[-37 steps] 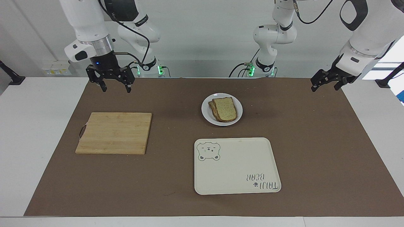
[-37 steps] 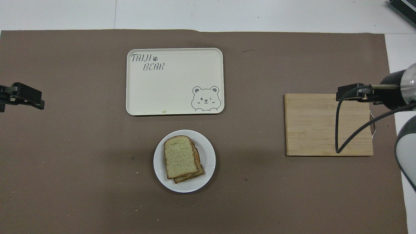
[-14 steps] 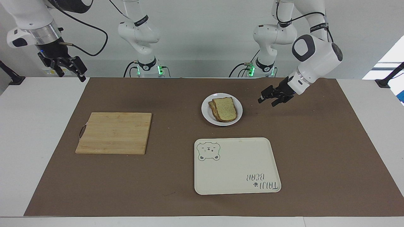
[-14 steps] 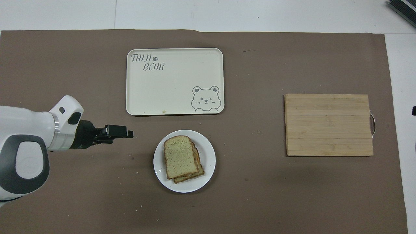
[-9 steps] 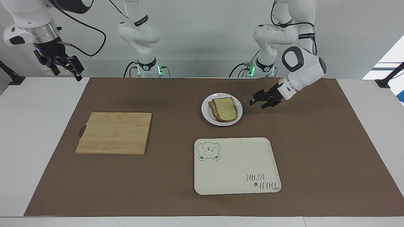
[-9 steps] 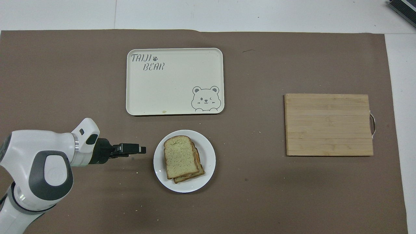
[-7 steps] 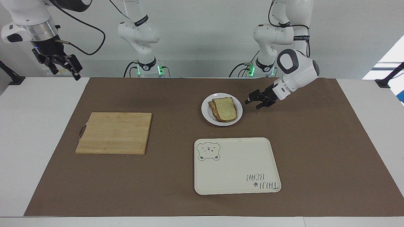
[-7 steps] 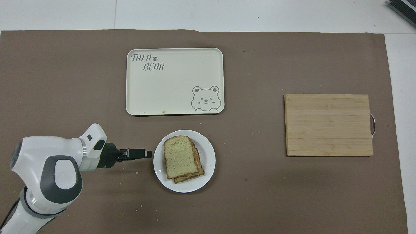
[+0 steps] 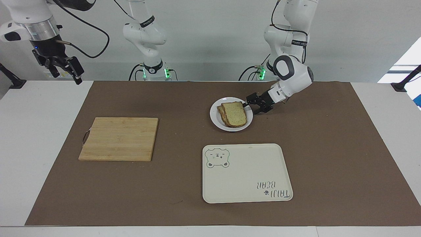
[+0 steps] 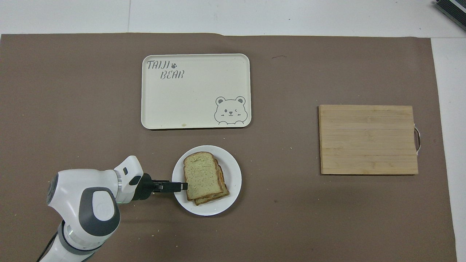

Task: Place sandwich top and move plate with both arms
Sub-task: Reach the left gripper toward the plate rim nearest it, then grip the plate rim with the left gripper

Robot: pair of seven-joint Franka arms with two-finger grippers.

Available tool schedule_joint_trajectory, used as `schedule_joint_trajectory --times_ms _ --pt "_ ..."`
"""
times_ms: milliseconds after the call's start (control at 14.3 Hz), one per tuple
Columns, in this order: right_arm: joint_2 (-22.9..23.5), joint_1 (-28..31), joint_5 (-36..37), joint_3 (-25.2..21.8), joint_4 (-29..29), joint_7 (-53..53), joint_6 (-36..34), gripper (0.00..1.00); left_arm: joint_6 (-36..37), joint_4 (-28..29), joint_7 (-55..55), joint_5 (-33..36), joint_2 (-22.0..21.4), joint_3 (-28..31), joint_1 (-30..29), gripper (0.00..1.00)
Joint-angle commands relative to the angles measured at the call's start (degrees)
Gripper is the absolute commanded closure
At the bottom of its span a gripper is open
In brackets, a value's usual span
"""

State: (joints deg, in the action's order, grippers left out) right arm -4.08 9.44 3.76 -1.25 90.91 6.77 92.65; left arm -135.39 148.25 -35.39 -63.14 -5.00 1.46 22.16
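Left hand point(image 9: 251, 106) has swung in low to the plate point(image 9: 249, 116) rim, level with the sandwich top point(image 9: 234, 113) stacked there; its grip is open and empty. Right hand point(image 9: 65, 69) waits high, well apart.

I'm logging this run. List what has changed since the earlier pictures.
The left gripper swung in from the table's edge and came down at the small round white plate's rim, beside the speckled top bread slice. The right gripper pulled away from over the wooden cutting board. Plate, bread, board and cream bear tray haven't moved.
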Motion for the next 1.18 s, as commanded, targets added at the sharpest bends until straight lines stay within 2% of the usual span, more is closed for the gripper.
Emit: schedule_joint_trajectory --times_ms 0,70,209,279,348,488,906,1115 --pt "-0.6 -4.1 -0.2 -2.8 0.1 1.1 -1.6 0.0 -1.5 0.8 -4.9 -3.9 1.6 0.8 0.6 0.17" --pt "-0.5 -4.7 -0.2 -3.1 0.1 0.8 -2.1 0.0 -1.5 0.8 -6.3 -4.8 1.8 0.8 0.5 0.26" --pt "-0.6 -9.5 -0.5 -7.2 0.1 0.8 -2.6 0.0 -1.5 0.9 -7.8 -5.4 2.0 0.9 0.4 0.48" --pt "-0.6 -10.2 -1.6 -8.1 0.1 0.8 -2.7 0.0 -1.5 0.9 -7.8 -5.5 2.4 0.9 0.5 0.56" --pt "-0.6 -10.2 -3.2 -8.3 0.1 0.7 -2.7 0.0 -1.5 0.9 -7.8 -6.0 2.6 0.8 0.9 0.68" --pt "-0.9 -9.4 -3.5 -8.1 0.1 0.7 -3.6 0.0 -1.0 0.8 -7.8 -6.4 2.6 0.9 1.0 0.98" --pt "-1.2 -9.4 -3.5 -8.2 0.1 0.6 -5.4 0.0 2.3 -1.4 -7.3 -6.3 3.2 1.1 -1.4 1.0" --pt "-1.0 -9.4 -2.7 -7.7 0.0 0.1 -4.8 0.0 8.0 -5.0 -7.1 -6.2 4.6 1.2 -5.1 1.0"
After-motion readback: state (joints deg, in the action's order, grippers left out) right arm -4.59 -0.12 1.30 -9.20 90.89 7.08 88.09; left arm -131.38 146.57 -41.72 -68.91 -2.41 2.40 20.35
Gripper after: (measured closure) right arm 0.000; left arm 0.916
